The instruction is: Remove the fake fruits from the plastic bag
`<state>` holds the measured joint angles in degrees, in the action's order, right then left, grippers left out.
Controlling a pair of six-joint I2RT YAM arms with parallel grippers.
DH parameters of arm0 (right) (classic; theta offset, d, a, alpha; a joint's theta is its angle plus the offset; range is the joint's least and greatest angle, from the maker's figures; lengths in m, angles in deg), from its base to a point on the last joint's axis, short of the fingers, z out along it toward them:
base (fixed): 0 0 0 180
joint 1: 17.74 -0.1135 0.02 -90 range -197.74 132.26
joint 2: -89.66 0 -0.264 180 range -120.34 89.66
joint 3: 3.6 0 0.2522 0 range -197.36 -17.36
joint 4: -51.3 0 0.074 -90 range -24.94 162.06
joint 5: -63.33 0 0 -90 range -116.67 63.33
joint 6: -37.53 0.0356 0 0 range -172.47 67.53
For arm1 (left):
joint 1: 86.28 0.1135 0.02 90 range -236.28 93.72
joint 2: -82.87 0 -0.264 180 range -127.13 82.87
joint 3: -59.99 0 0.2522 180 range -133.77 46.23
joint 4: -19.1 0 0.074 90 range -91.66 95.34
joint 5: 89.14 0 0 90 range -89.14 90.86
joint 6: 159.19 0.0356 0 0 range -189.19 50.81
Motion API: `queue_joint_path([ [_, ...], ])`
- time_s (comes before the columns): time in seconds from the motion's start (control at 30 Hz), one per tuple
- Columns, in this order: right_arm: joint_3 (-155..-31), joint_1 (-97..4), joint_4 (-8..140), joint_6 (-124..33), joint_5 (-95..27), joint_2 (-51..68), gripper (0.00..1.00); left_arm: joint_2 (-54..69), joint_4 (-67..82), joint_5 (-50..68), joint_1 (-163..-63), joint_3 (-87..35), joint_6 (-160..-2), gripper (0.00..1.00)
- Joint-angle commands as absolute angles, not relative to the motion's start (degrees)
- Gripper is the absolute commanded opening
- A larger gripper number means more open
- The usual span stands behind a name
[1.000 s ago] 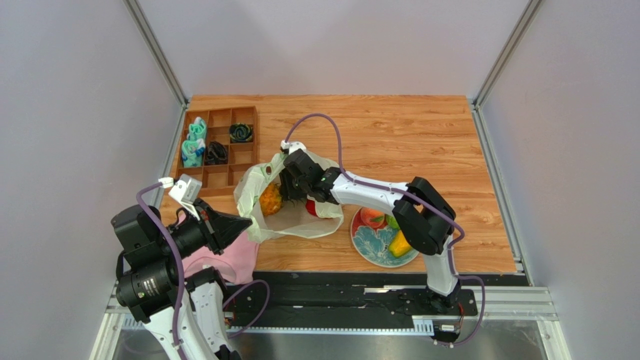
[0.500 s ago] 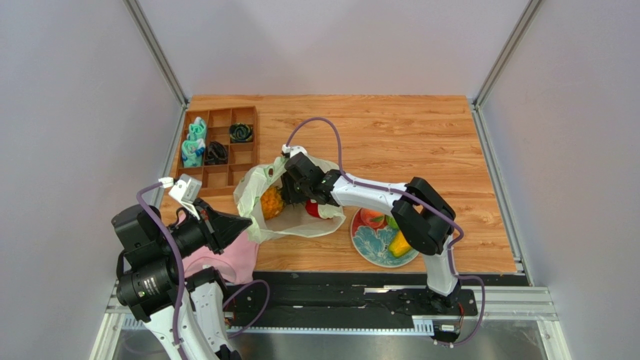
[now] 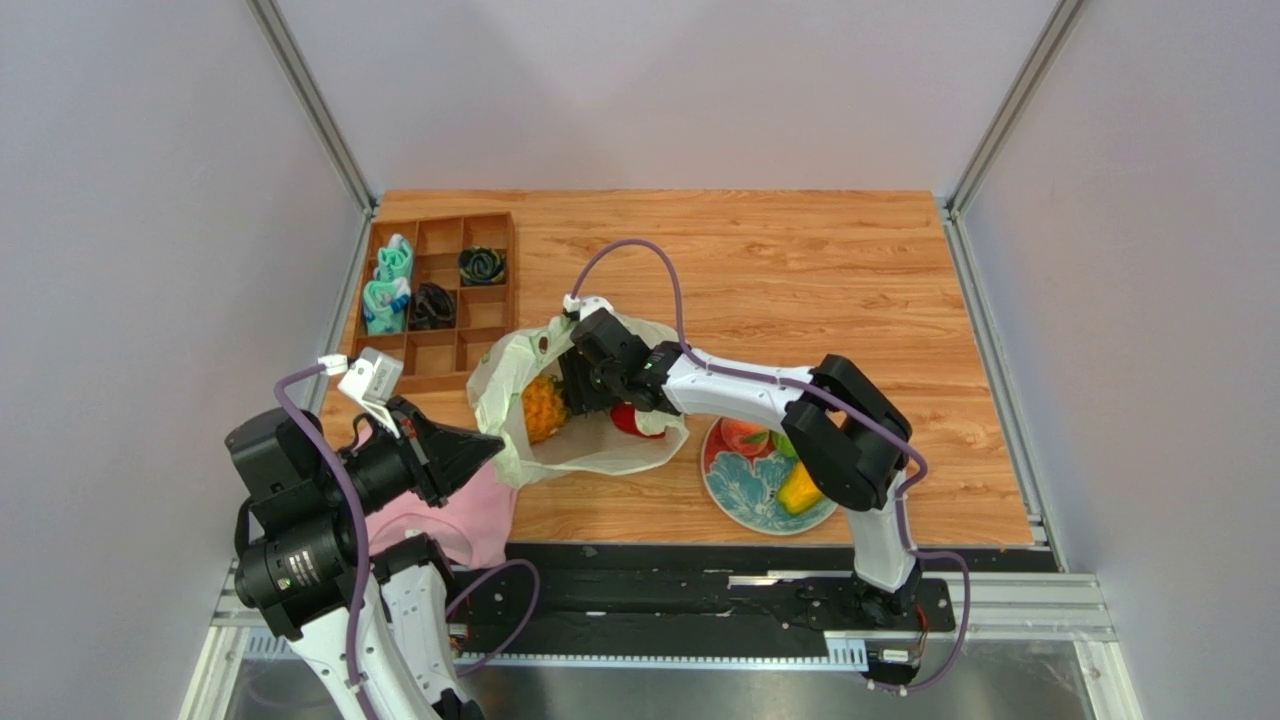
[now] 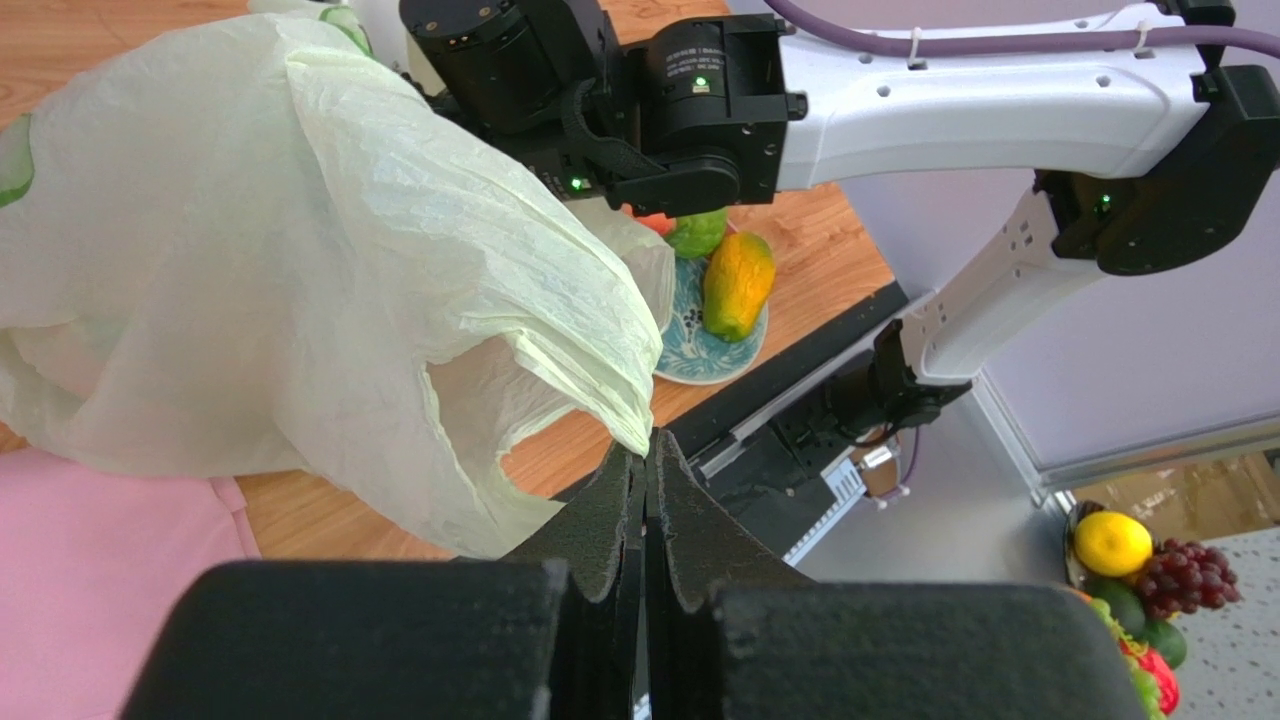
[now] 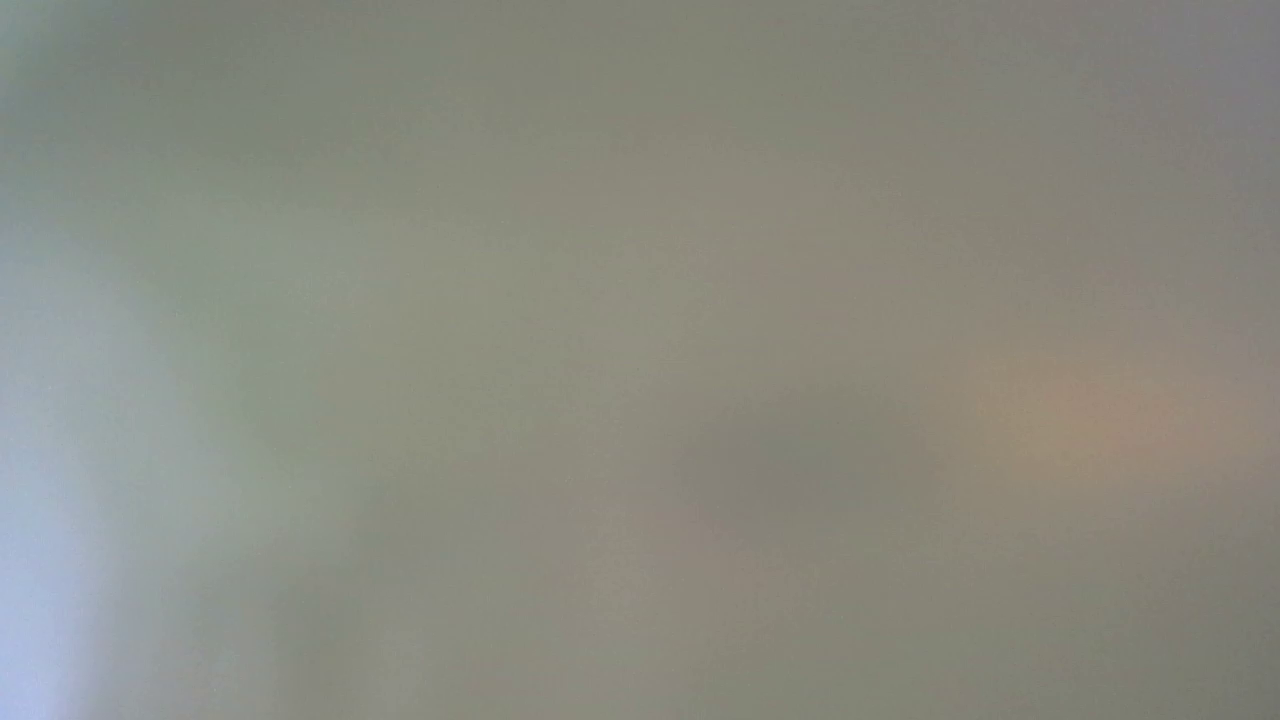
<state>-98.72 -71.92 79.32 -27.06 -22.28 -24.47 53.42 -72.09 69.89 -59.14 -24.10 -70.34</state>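
My left end effector [image 4: 648,468] pressed together, pinching plastic bag [image 4: 301,255] edge. Bag lies on surface [image 3: 812,270]. My right end effector [image 3: 576,387] inside bag mouth, beside orange-yellow fruit [image 3: 541,405], red fruit [image 3: 627,420]; cannot tell its spread.

There is one plastic bag [image 3: 601,450]. Inside it two fake fruits [image 3: 544,393] show: one orange-yellow pineapple [image 3: 541,405] and one red piece [image 3: 627,420]. There is one round plate [image 3: 741,488], and it carries three more: one peach [image 3: 741,435], one green ball [image 3: 781,443], one mango [image 3: 801,488]. So five fruits together. One pink cloth [image 3: 458,518] lies on the table [image 3: 812,270]. One wooden tray [image 3: 436,357] holds two teal items [image 3: 394,258] and two dark items [image 3: 433,308]. Two robot arms [image 3: 751,390] are there.
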Motion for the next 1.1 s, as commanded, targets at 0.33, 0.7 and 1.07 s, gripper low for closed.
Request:
queue_joint_path([
  [0.33, -99.3, -73.8, 80.5, -29.3, -22.4, -22.3, 0.12, 53.8, -76.1, 72.0, -58.0, -22.2, -72.7, 0.0],
  [0.7, -102.9, -72.1, 77.7, -42.6, -29.0, -13.3, 0.0, 53.4, -72.7, 72.6, -58.0, -19.3, -75.0, 0.0],
  [1.07, -102.8, -72.0, 80.7, -52.2, -45.5, -7.3, 0.0, 49.7, -55.6, 74.3, -57.9, -18.5, -86.8, 0.0],
])
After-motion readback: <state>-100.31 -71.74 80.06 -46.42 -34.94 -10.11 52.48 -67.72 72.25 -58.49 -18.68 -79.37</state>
